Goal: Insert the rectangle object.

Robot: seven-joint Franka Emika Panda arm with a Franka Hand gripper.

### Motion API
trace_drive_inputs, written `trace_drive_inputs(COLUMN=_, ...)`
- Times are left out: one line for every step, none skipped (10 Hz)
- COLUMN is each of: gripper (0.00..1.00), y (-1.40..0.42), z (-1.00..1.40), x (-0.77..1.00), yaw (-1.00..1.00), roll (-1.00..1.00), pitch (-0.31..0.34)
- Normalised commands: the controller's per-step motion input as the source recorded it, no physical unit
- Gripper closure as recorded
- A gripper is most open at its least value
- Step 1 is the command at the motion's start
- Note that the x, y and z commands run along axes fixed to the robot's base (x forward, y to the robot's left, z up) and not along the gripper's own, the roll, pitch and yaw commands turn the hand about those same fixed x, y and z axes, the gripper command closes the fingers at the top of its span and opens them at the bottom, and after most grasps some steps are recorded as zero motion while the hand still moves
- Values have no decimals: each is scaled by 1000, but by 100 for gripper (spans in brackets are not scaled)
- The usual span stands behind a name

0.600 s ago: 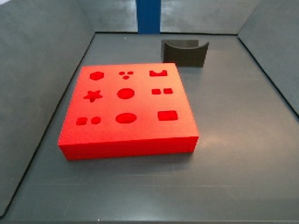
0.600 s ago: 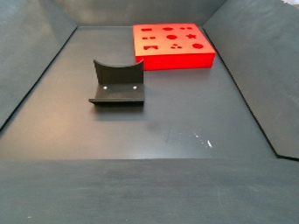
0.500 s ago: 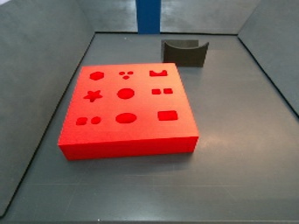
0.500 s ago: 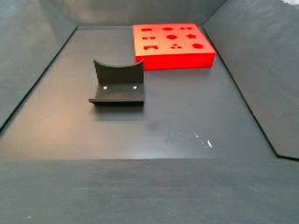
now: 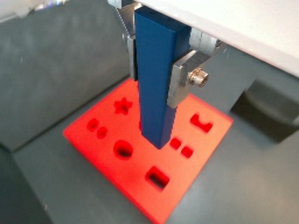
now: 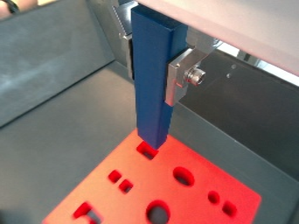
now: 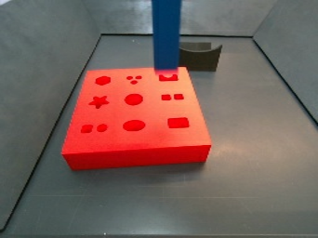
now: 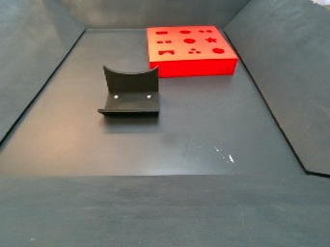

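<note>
Red block (image 7: 134, 116) with shaped holes flat on dark floor (image 8: 180, 135), seen in both side views and both wrist views

Dark grey curved block (image 7: 196, 56) on floor, at about 1 o'clock from red block in a side view, only a small gap between them

Rectangle object (image 5: 156, 79) upright, pinched near its upper end between silver fingers (image 5: 184, 80) of gripper (image 6: 155, 54); bar hangs straight down below gripper

Bar's lower end (image 7: 165, 65) hangs in the air above red block, not in any hole

Gripper out of frame in both side views
</note>
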Motion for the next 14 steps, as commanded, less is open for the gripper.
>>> trace_drive_inputs(gripper=100, y=-520, z=-937, x=780, yaw=91, roll=29, pitch=20)
trace_drive_inputs(gripper=100, y=-274, z=-603, x=626, yaw=249, roll=244, pitch=117)
trace_drive_inputs(gripper=100, y=0, z=0, x=-129, yaw=157, roll=7, pitch=0)
trace_drive_inputs(gripper=100, y=6, z=-166, x=11, yaw=109, roll=101, pitch=10)
trace_drive_inputs(gripper=100, y=80, z=-420, x=237, yaw=246, roll=350, pitch=71)
trace_drive_inputs(gripper=100, y=9, z=-446, x=260, yaw=400, roll=353, pitch=34)
trace_drive_inputs(gripper=100, y=-80, z=-14, x=0, yaw=0, roll=0, pitch=0)
trace_drive_inputs(gripper=100, y=0, z=0, x=66, yaw=0, roll=0, pitch=0)
trace_drive_inputs(gripper=100, y=0, z=-360, x=237, yaw=0, roll=131, pitch=47)
trace_drive_inputs(gripper=100, y=0, z=-549, x=0, yaw=0, roll=146, pitch=0)
trace_drive_inputs(gripper=100, y=0, z=-223, x=0, yaw=-3, roll=14, pitch=-19)
trace_drive_inputs(gripper=100, y=0, z=-160, x=0, yaw=0, roll=16, pitch=0)
trace_drive_inputs(gripper=100, y=31, z=-520, x=0, yaw=0, roll=133, pitch=0)
trace_drive_inputs(gripper=100, y=0, z=-514, x=0, yaw=-29, roll=143, pitch=0)
